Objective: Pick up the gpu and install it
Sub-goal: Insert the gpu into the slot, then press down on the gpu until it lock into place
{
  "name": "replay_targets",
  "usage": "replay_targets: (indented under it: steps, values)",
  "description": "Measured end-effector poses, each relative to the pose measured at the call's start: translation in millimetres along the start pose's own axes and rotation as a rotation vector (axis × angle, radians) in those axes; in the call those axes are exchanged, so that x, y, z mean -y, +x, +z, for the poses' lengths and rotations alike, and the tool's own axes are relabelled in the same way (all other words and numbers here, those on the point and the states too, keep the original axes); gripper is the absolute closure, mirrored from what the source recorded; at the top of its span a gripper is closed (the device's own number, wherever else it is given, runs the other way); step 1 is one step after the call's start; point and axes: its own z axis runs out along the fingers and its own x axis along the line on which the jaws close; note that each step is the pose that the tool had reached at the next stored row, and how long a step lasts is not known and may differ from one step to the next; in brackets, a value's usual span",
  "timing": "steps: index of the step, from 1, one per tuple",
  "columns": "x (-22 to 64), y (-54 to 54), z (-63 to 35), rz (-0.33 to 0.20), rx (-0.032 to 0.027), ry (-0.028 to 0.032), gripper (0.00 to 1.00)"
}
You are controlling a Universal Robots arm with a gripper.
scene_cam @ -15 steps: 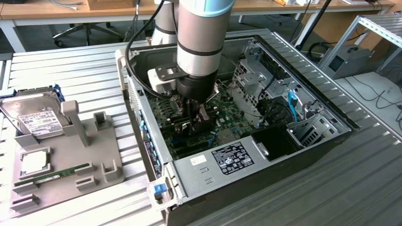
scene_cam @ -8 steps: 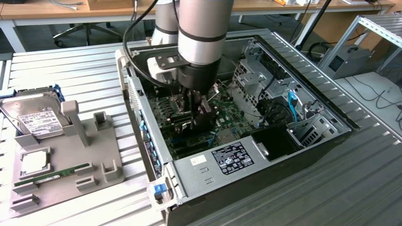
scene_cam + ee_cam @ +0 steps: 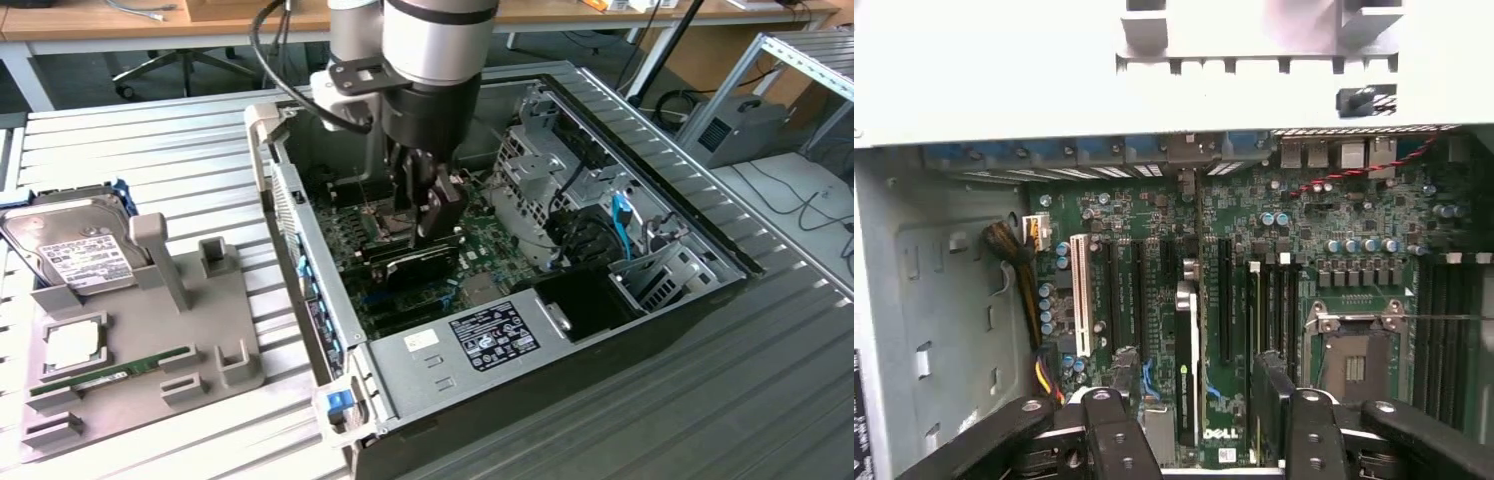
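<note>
- The worktop (image 3: 160, 130) is made of ribbed grey metal slats; wooden desks and an office chair stand in the room behind it.
- An open computer case (image 3: 667, 215) lies on the slats, its motherboard (image 3: 1334, 215) exposed.
- The hand (image 3: 430, 205) is lowered inside the case, fingers (image 3: 1099, 430) spread wide apart and holding nothing.
- The gpu (image 3: 1186, 370) stands on edge in a motherboard slot directly below the hand, between the open fingers.
- A grey parts holder (image 3: 134, 340) sits well away from the hand, at the exterior view's left, with a hard drive (image 3: 74, 250) and a memory stick (image 3: 114, 372).
</note>
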Motion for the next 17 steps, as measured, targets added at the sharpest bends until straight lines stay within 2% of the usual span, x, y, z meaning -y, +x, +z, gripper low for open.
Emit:
replay_targets:
  steps: [3, 17]
  values:
    - [0.5, 0.1, -12.9, 0.000, 0.0000, 0.0003, 0.42]
    - [0.5, 0.1, -13.6, 0.000, 0.0001, 0.0004, 0.42]
